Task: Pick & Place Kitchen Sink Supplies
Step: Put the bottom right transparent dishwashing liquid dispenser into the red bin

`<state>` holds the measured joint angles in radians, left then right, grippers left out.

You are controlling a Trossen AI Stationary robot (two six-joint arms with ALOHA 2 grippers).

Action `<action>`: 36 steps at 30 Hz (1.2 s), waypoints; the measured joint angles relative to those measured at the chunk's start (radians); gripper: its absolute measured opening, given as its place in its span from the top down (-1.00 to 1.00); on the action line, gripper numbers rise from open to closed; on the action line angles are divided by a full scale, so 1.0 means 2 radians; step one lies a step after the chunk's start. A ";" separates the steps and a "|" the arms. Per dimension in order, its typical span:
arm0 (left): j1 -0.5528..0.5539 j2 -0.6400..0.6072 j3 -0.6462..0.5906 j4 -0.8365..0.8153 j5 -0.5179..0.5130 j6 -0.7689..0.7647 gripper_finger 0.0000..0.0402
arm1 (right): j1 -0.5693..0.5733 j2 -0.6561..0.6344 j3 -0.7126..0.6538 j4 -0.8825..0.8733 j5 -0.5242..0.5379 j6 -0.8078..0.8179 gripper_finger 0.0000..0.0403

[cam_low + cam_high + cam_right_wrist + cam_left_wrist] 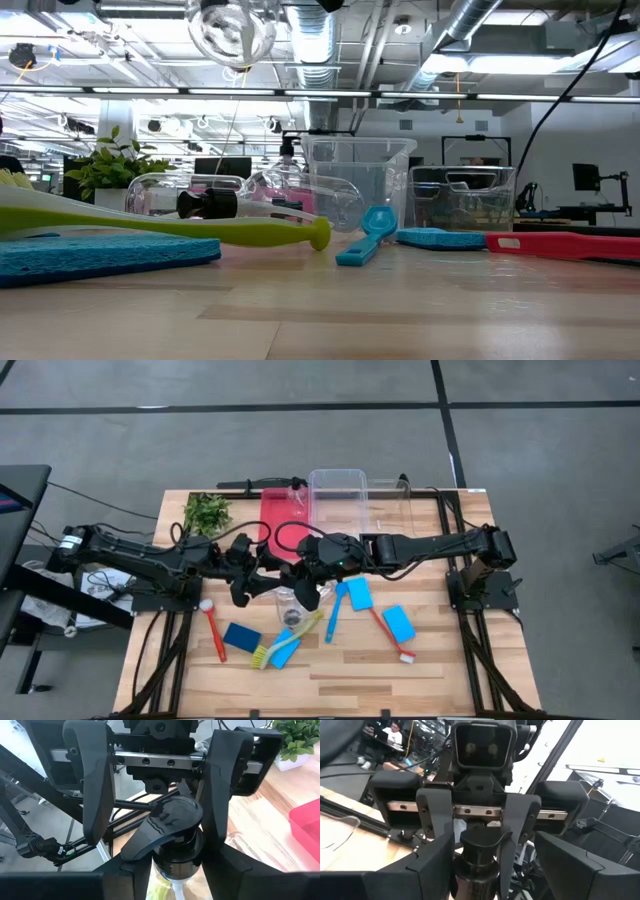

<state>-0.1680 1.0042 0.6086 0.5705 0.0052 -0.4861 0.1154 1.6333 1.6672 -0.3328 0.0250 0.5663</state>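
Clear bottle aloft; right gripper clamped on its black cap; left gripper spread around it.

held bottle: cut off by the top edge of the low view, only the rounded clear bottom showing; body hidden below the cap in both wrist views

bottle cap: lower part cut off at the edge of the left wrist view

grip on the bottle: hidden in the high view under both wrists (which fingers actually touch cannot be told)

lying bottle: partly hidden behind the yellow-green brush in the low view

red tray: partly covered by the arms from above

blue sponge: cut off at the left edge of the low view

person: far off, small but can be made out in the left wrist view
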 joint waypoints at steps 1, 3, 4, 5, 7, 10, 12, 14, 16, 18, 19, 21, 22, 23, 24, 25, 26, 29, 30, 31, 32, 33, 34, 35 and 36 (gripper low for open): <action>0.000 0.000 0.000 0.001 0.001 0.003 -0.38 | 0.000 0.000 0.000 0.000 0.000 0.000 0.34; 0.001 0.000 0.000 0.005 0.001 0.004 -0.38 | 0.000 0.000 0.000 0.003 -0.001 0.000 0.39; 0.003 0.000 0.000 0.006 0.002 0.004 -0.38 | 0.000 0.000 0.000 0.004 -0.001 0.000 0.39; 0.004 0.000 0.000 0.007 0.002 0.004 -0.38 | 0.000 0.000 0.000 0.004 -0.001 0.000 0.39; 0.004 0.005 0.000 0.010 0.003 0.005 -0.38 | 0.000 0.000 0.000 0.004 -0.001 0.000 0.37; 0.004 0.014 0.000 0.014 0.007 0.005 -0.38 | 0.000 0.000 0.000 0.000 -0.002 0.002 0.27; 0.004 0.022 0.000 0.018 0.009 0.006 -0.38 | 0.001 0.000 0.000 -0.004 -0.002 0.002 0.23; 0.004 0.027 0.000 0.023 0.009 0.006 -0.38 | 0.001 0.000 0.000 -0.004 -0.002 0.002 0.23; 0.004 0.028 0.000 0.030 0.009 0.006 -0.38 | 0.001 0.000 0.000 -0.004 -0.002 0.002 0.29; 0.004 0.028 0.000 0.030 0.009 0.006 -0.38 | 0.001 0.000 0.000 -0.003 -0.002 0.002 0.35; 0.004 0.028 0.000 0.030 0.008 0.006 -0.38 | 0.001 0.000 0.000 -0.002 -0.002 0.002 0.38; 0.004 0.028 0.000 0.030 0.008 0.006 -0.38 | 0.001 0.000 0.000 0.000 -0.002 0.002 0.38; 0.004 0.029 0.000 0.030 0.008 0.006 -0.37 | 0.001 0.000 0.000 0.000 -0.002 0.002 0.38; 0.004 0.032 0.000 0.030 0.009 0.006 -0.36 | 0.001 0.000 0.000 0.000 -0.002 0.002 0.37; 0.004 0.034 0.000 0.030 0.009 0.006 -0.33 | 0.001 0.000 0.000 0.000 -0.002 0.002 0.34; 0.004 0.036 0.000 0.031 0.008 0.006 -0.31 | 0.001 0.000 0.000 0.000 -0.002 0.002 0.31; 0.004 0.040 0.000 0.032 0.008 0.006 -0.28 | 0.001 0.000 0.000 0.000 -0.002 0.005 0.27; 0.004 0.050 0.001 0.035 0.007 0.006 -0.16 | 0.001 0.000 0.000 -0.003 -0.003 0.007 0.23; 0.004 0.052 0.001 0.035 0.007 0.006 -0.11 | 0.001 0.000 -0.001 -0.004 -0.003 0.007 0.24; 0.004 0.054 0.001 0.035 0.007 0.006 -0.07 | 0.001 0.000 -0.001 -0.005 -0.003 0.007 0.26; 0.004 0.054 0.001 0.035 0.005 0.006 -0.02 | 0.001 0.000 -0.001 -0.006 -0.003 0.007 0.29; 0.004 0.054 0.001 0.035 0.003 0.006 0.04 | 0.001 0.000 -0.001 -0.007 -0.003 0.007 0.33; 0.004 0.054 0.001 0.035 0.000 0.006 0.09 | 0.001 0.000 -0.001 -0.006 -0.002 0.007 0.36; 0.004 0.053 0.001 0.035 -0.002 0.005 0.14 | 0.001 0.000 -0.001 -0.007 -0.002 0.007 0.38; 0.004 0.051 0.001 0.034 -0.004 0.005 0.20 | 0.002 0.000 -0.001 -0.005 -0.002 0.006 0.38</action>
<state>-0.1602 1.1069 0.6102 0.6377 -0.0020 -0.4751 0.1187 1.6333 1.6653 -0.3428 0.0213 0.5784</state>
